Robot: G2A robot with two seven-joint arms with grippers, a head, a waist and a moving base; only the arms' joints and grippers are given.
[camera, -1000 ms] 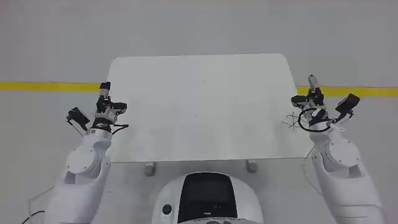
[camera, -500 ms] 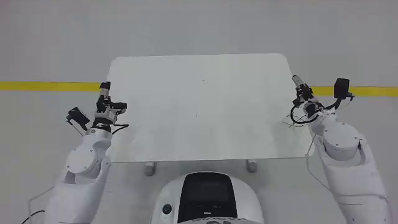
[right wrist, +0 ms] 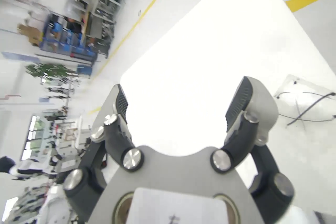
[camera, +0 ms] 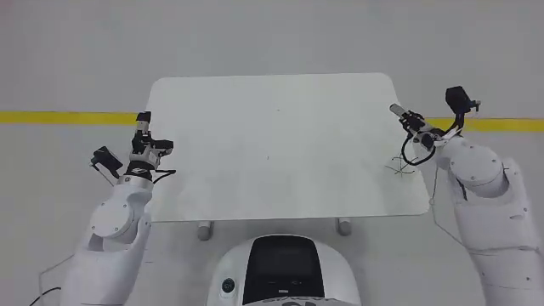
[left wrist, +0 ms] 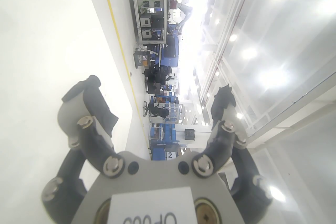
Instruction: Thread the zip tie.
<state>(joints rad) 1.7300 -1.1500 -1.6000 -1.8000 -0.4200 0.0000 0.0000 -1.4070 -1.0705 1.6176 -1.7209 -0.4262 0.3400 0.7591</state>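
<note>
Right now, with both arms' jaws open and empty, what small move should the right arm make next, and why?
Probably swing the right arm's jaws over the black zip ties and start lowering. The jaws stand open and empty above the white table, while the ties lie loose near the table's right edge, untouched, so nothing can be threaded yet.

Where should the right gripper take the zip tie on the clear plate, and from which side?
Probably the zip tie at a free stretch of strap, away from where the strands cross, coming straight down from above: it lies flat and thin on the clear plate, leaving no side to catch. The right gripper is open nearby. Which end is the head cannot be told.
</note>
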